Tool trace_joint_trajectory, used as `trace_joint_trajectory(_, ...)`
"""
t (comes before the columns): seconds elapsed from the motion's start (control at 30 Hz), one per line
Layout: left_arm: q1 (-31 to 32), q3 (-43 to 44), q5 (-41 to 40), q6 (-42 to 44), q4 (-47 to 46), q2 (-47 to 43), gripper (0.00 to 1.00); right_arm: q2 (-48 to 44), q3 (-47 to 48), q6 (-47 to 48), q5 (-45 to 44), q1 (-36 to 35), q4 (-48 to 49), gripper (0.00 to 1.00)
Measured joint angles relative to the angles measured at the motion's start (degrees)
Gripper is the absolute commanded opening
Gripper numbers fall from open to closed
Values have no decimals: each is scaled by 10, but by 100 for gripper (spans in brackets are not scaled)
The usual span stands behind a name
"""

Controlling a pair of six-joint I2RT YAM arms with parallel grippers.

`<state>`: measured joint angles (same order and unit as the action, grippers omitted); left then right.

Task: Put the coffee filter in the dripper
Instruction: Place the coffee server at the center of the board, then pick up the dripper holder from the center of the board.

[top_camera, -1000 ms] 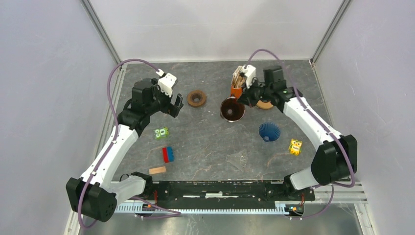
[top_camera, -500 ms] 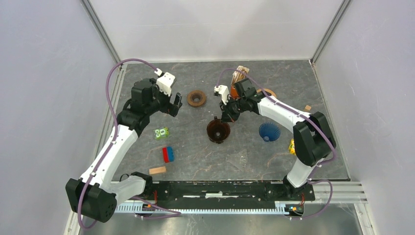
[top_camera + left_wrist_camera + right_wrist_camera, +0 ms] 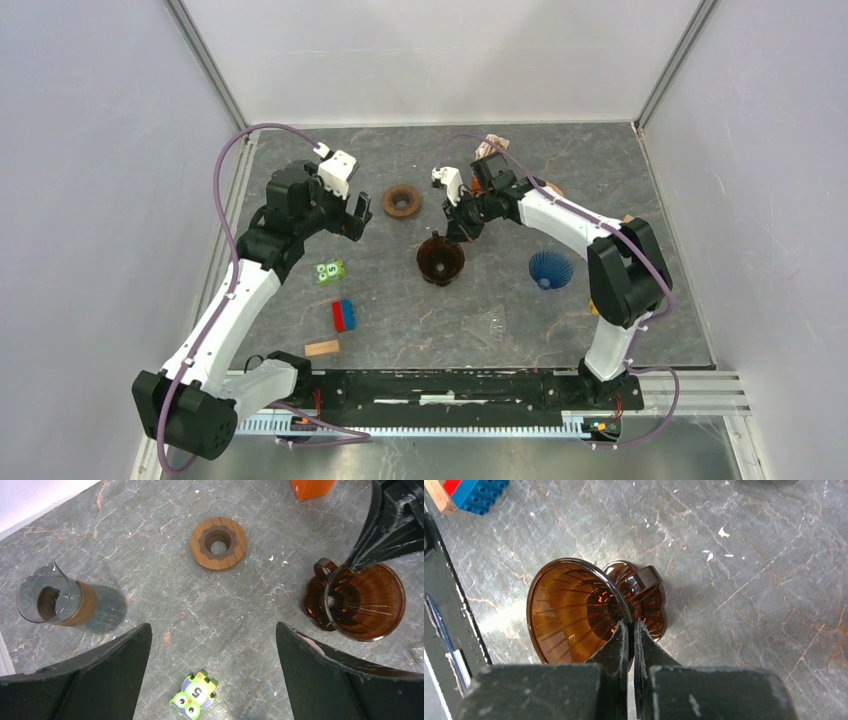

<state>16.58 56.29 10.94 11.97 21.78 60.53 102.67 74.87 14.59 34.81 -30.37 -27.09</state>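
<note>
Gripping the rim of the tilted dripper (image 3: 574, 610) with its clenched right hand (image 3: 630, 626), the robot should, I think, set it flat on the counter (image 3: 400, 300), while the left hand (image 3: 212, 630) hangs released and the coffee filter (image 3: 489, 145) waits in the orange holder (image 3: 310, 487) behind.

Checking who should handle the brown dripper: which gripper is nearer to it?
Right. The right gripper is shut on the dripper at its rim; the left gripper hangs open, off to its left.
</note>
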Motion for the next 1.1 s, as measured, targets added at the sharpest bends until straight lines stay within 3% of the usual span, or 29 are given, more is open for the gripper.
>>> trace_joint_trajectory(0.37, 0, -1, 0, 0, 6, -4, 100, 49, 33, -24, 16, -22, 0, 5)
trace_joint_trajectory(0.6, 0, -9, 1, -1, 4, -4, 100, 64, 53, -33, 17, -43, -5, 47)
trace_joint_trajectory(0.77, 0, -20, 1, -1, 4, -6, 100, 64, 70, -31, 12, -37, -10, 72)
trace_joint_trajectory(0.93, 0, -23, 2, -1, 3, -13, 100, 21, 66, -28, 10, 12, -13, 77)
trace_joint_trajectory(1.1, 0, -23, 12, -2, 2, -21, 100, -60, 53, -13, -15, 116, -9, 80)
